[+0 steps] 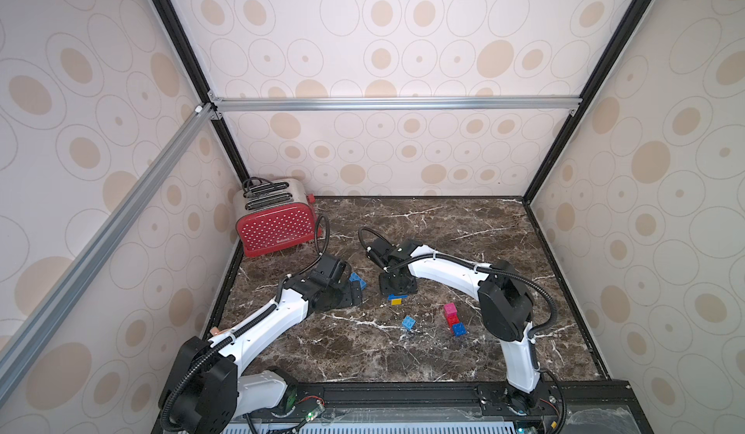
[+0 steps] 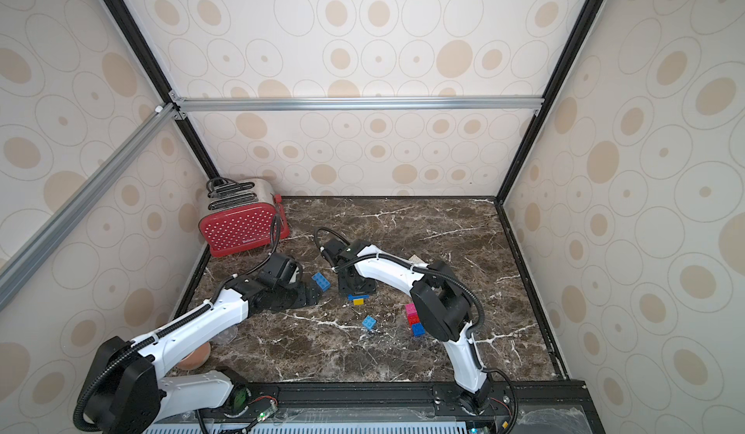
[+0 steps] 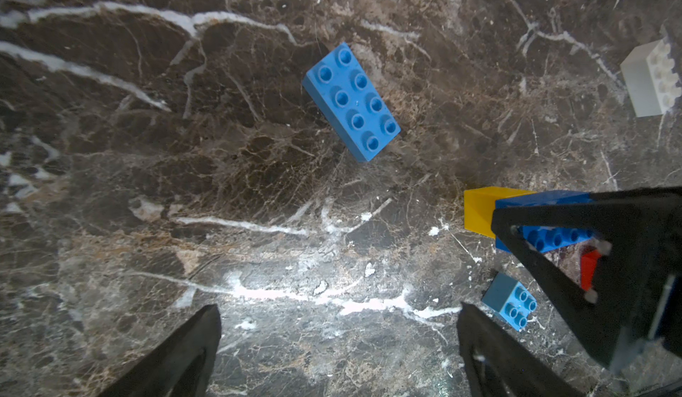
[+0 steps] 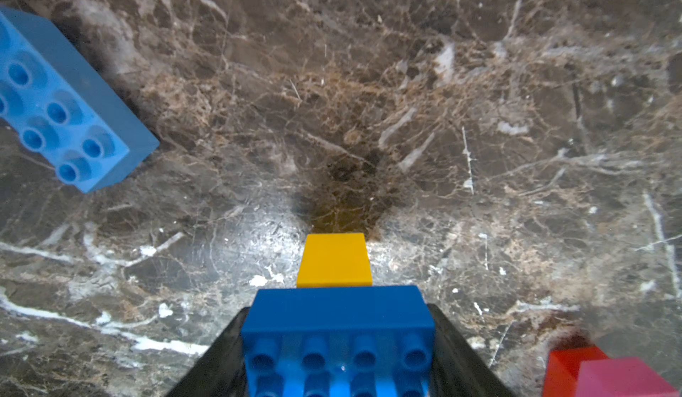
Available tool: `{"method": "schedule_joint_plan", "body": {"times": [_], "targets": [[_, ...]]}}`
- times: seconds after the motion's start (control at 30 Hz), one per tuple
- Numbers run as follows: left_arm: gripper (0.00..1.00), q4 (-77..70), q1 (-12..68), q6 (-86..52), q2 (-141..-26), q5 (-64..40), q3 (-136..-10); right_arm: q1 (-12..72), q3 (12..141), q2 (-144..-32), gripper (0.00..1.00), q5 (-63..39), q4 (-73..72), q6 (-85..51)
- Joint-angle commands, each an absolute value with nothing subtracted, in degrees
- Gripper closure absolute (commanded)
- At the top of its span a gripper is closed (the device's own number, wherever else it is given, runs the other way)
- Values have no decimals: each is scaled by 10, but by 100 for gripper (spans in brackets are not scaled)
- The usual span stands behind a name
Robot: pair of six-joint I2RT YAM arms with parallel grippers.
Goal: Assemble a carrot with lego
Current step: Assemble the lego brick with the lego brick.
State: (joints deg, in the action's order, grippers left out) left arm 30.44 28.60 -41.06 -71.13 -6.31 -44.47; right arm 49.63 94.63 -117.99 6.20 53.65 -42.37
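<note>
My left gripper (image 3: 337, 308) hangs low over the table (image 3: 184, 192), jaws spread as wide as they go and nothing between them. My right gripper (image 4: 337, 319) is clamped on the dark blue brick (image 4: 337, 343), which has the yellow brick (image 4: 335, 260) stuck on below it. That pair, the start of the carrot, sits just below centre in both top views. I cannot tell whether the yellow piece touches the table.

I judge that the light blue long brick (image 2: 320, 280) comes next. It lies flat, studs up, in the gap between my two grippers, just left of centre in a top view, and nearer the left gripper than the right. Its long axis runs from upper left to lower right of that frame, slanted against the line along which my left jaws close. So I expect to turn that wrist before dropping over its short width.

Farther out, the small light blue brick (image 1: 408, 323) lies alone below the started carrot. The pink, red and blue cluster (image 1: 452, 320) stands to the lower right. The white brick (image 3: 651, 78) lies apart, beyond my right arm.
</note>
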Motion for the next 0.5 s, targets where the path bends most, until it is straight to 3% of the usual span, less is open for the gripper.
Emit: {"method": "schedule_joint_plan", "body": {"times": [0.0,0.47], "targets": [[1,301,281,-405,-715,-63,-445,503,944,-1213,43,68,550,-427],[1,300,280,-404,-718,-66,-447,508,953,-1240,43,73,595,-406]]}}
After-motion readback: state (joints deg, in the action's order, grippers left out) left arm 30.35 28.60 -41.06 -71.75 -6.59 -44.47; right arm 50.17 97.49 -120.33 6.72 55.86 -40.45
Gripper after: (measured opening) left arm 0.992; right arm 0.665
